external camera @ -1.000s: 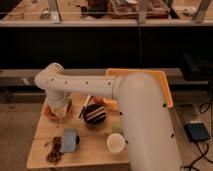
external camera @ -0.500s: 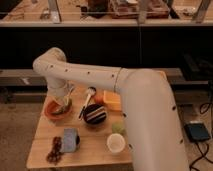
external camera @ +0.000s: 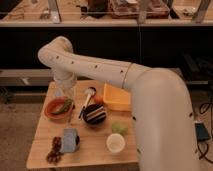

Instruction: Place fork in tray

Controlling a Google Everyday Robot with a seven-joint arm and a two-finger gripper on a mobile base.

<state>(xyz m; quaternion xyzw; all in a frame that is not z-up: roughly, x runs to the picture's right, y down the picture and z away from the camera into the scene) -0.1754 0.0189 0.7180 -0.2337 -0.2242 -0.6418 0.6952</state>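
The white robot arm (external camera: 115, 75) reaches across a wooden table (external camera: 45, 137). Its gripper (external camera: 64, 96) hangs at the table's far left, just above a round orange bowl (external camera: 52, 109); whether it is clenched or released cannot be told. No fork can be made out. To the gripper's right lies a white-handled utensil with a white end (external camera: 87, 100), then a dark round dish (external camera: 94, 114). Further right sits the yellow-orange tray (external camera: 117, 98), partly hidden by the arm.
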